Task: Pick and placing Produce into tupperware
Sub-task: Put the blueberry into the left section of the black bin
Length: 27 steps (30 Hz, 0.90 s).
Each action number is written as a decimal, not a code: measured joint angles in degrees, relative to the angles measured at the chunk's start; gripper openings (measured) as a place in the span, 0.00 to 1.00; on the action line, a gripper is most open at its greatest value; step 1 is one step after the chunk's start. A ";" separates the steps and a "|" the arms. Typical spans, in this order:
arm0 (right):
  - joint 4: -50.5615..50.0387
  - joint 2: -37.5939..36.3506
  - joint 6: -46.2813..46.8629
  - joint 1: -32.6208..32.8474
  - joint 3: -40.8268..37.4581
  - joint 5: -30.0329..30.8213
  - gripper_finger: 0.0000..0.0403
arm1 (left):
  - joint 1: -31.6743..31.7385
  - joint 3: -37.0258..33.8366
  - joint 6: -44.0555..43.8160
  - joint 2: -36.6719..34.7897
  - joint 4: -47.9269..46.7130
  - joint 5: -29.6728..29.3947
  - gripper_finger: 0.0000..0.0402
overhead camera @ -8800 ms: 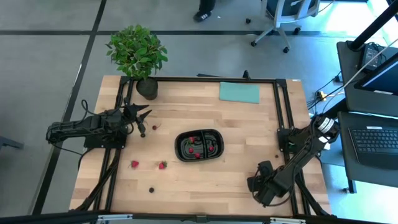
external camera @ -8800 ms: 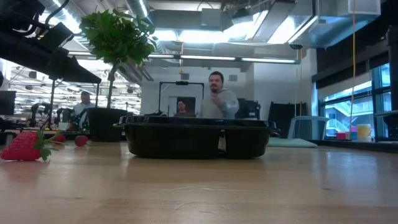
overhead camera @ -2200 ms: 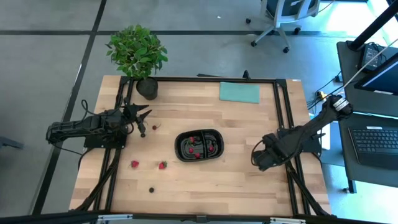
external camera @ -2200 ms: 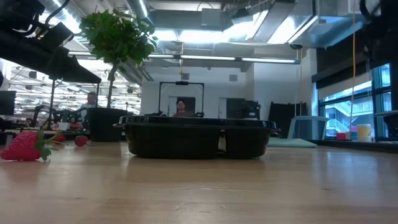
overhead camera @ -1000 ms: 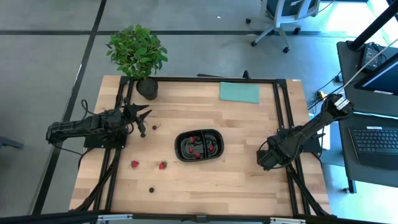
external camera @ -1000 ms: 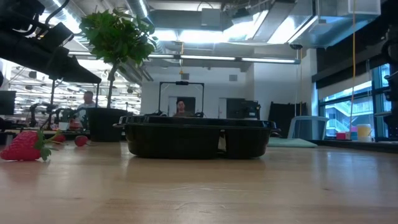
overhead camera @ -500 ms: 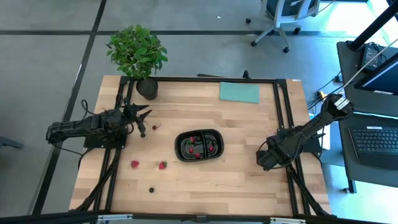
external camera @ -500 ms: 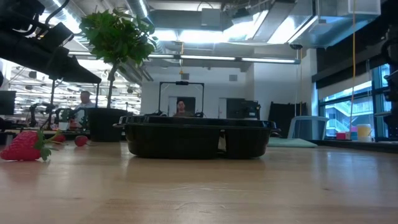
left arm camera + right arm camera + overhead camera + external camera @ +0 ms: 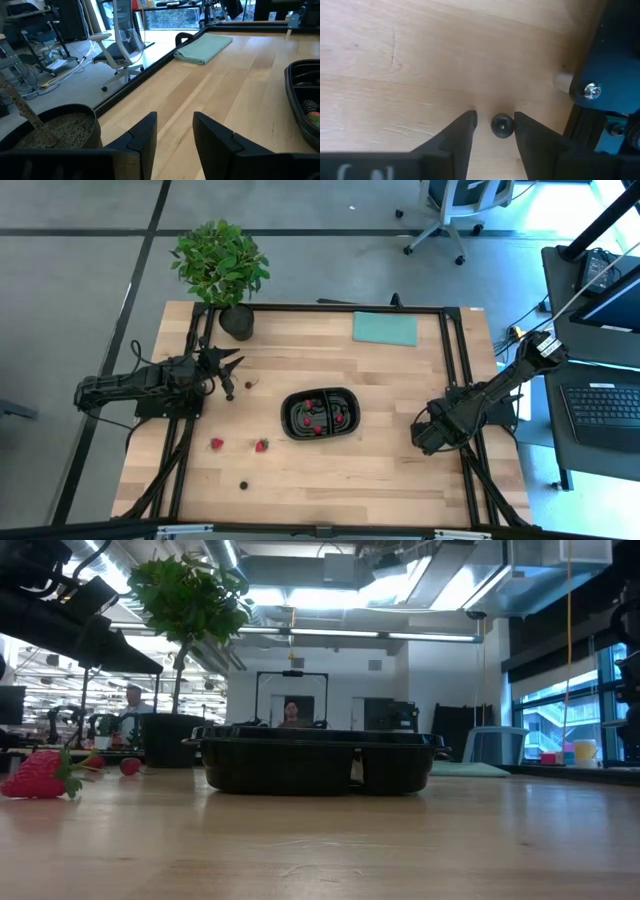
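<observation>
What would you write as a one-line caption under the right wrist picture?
The right hand hangs open just above the wooden table, a dark round berry sitting between its two fingers.

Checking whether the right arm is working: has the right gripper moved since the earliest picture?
Yes. The right gripper went from the table's front edge back toward the teal cloth.

High view: overhead, straight down, whole table (image 9: 330, 470) and both arms. Low view: at tabletop level, close to the tupperware (image 9: 318, 762) — also central from overhead. Left wrist view: low, looking across the table toward the teal cloth (image 9: 204, 48). Right wrist view: pointing down, very near the wood.
</observation>
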 joint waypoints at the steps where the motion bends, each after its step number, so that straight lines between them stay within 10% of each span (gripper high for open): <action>1: 0.04 0.00 0.05 0.00 0.00 0.03 0.36 | -0.01 0.00 0.00 0.00 0.01 0.00 0.30; 27: 1.10 -0.07 1.64 -0.02 0.15 0.42 0.16 | 0.00 -0.01 0.02 0.01 0.01 0.00 0.30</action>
